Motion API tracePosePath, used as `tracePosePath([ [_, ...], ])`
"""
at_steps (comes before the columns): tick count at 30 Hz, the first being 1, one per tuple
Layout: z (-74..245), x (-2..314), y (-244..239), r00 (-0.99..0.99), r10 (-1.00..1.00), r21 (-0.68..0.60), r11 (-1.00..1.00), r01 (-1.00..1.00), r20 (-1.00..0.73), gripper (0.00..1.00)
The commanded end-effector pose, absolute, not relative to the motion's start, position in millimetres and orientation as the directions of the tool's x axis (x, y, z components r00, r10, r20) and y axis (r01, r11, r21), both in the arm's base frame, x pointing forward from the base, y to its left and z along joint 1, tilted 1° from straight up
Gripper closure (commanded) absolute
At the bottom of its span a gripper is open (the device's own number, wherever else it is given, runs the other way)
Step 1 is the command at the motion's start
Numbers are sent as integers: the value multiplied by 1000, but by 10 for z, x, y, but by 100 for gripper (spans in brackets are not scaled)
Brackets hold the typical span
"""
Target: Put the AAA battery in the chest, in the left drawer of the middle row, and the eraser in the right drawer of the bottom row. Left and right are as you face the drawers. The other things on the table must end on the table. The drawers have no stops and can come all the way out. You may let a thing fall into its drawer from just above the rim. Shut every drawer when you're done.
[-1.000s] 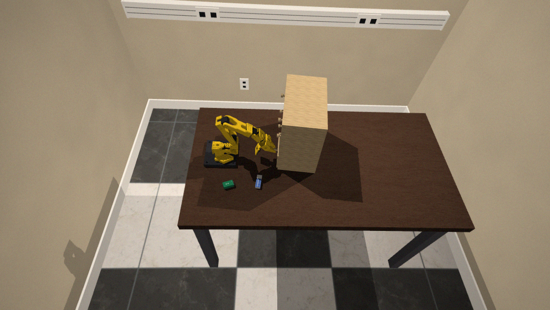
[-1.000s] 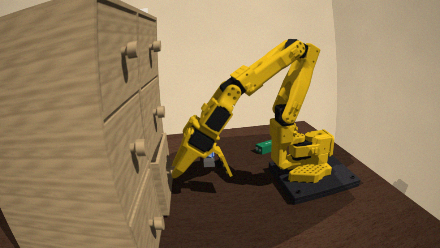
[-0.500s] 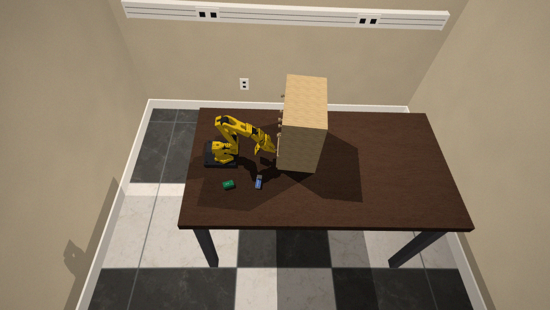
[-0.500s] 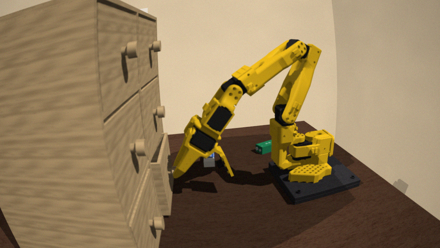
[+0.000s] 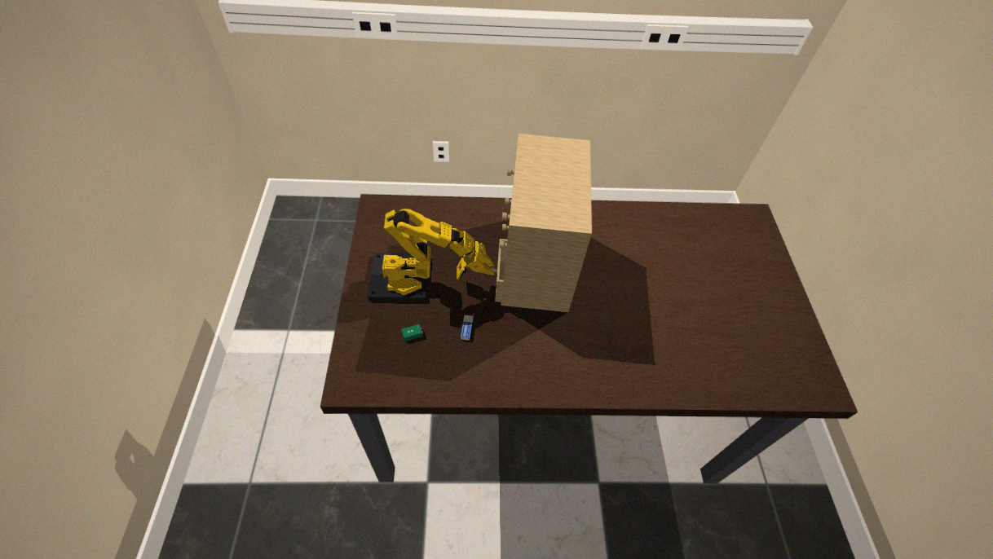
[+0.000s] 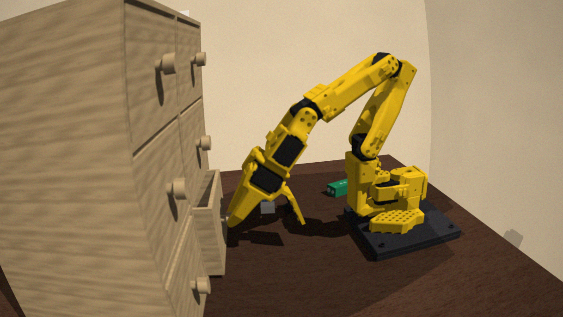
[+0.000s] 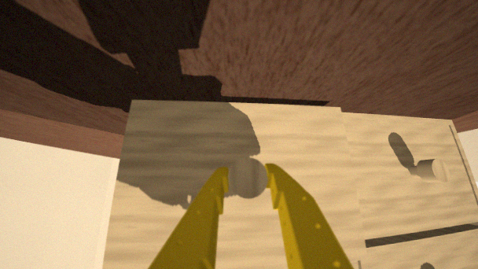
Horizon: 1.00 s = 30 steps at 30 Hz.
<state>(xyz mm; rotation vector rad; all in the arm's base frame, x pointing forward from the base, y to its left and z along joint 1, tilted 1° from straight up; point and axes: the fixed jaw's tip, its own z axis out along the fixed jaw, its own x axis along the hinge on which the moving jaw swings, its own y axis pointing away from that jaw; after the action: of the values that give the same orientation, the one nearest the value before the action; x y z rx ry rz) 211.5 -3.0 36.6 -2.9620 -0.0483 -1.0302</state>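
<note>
The wooden chest stands on the table with its drawers facing my arm. My gripper is shut on the round knob of the bottom row's right drawer, which stands pulled out a little from the chest front. The wrist view shows both fingers clamped around that knob. The blue and white eraser lies on the table near the chest's front corner; it also shows behind my gripper in the exterior view. I cannot make out an AAA battery in any view.
A small green block lies on the table beside my arm's base; it also shows in the exterior view. The other drawers, with their knobs, are shut.
</note>
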Motion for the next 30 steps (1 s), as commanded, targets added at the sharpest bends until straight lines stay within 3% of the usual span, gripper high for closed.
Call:
tracePosePath([
  [1,362,2079,-29,787,19,0,-1000,25,617,100],
  [30,363,1984,-20,787,25,0,-1000,31,617,100],
])
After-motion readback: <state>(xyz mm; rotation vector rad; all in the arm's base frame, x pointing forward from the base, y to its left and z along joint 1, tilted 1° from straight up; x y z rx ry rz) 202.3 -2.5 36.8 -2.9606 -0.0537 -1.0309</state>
